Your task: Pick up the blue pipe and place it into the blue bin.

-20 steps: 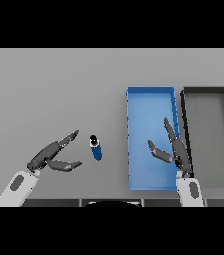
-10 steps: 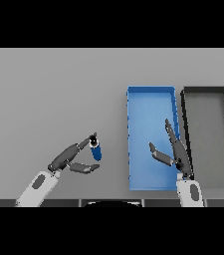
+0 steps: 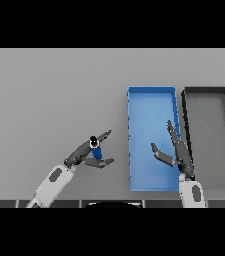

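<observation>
Grey table (image 3: 49,95), left hand (image 3: 86,156) around blue pipe (image 3: 96,151), right hand (image 3: 176,152) wide over blue bin (image 3: 149,107).

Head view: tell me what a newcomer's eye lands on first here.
The bright blue bin stands out first, right of centre on the grey table, with a dark bin beside it on its right. Next comes the left hand, left of the blue bin, its fingers and thumb around the small upright blue pipe. The right hand hovers open over the blue bin's right side.
</observation>
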